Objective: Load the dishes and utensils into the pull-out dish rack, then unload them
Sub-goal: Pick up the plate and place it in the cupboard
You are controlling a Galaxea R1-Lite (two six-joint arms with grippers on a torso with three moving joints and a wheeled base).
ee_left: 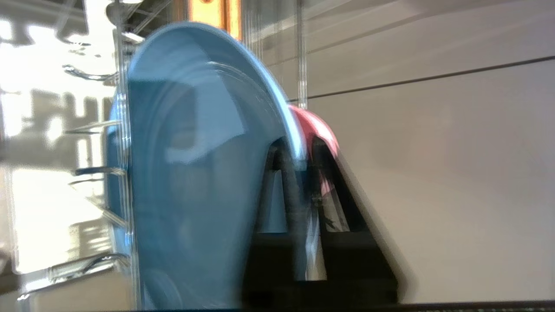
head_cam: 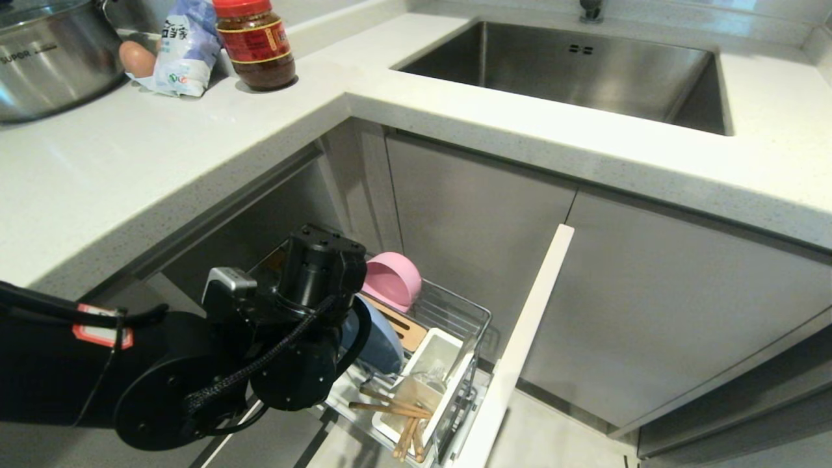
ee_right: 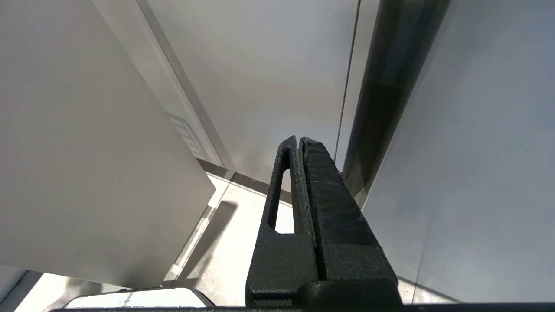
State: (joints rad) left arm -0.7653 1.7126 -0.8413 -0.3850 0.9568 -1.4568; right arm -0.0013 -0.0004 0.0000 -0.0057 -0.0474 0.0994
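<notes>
Head view is showing the pull-out dish rack [head_cam: 478,318] standing drawn out from under the worktop [head_cam: 130,169], with its narrow white front panel [head_cam: 520,351] at the outer end. The light blue plate [head_cam: 380,341] is standing on its edge among the wire prongs, and the pink bowl [head_cam: 392,279] is sitting tilted just behind it, deeper in the rack. The white utensil cup [head_cam: 432,383] is sitting at the front end of the rack, near the panel, and the wooden chopsticks [head_cam: 396,409] are lying across it with their ends sticking out. I cannot make out the fork.

In the left wrist view, the left gripper [ee_left: 299,162] is sitting over the rim of the plate [ee_left: 195,173], one finger on each side of the rim. Its jaws are standing slightly apart, and whether they are pressing the rim cannot be told. The bowl [ee_left: 318,128] is showing just behind the plate.

In the right wrist view, the right gripper [ee_right: 300,143] is hanging beside grey cabinet doors, well away from the rack, with its fingers pressed together and holding nothing.

On the worktop, far from the rack, a steel pot [head_cam: 52,58], an egg [head_cam: 136,58], a white bag [head_cam: 185,49] and a red-lidded jar [head_cam: 255,42] are standing. The sink [head_cam: 585,71] is lying further right.
</notes>
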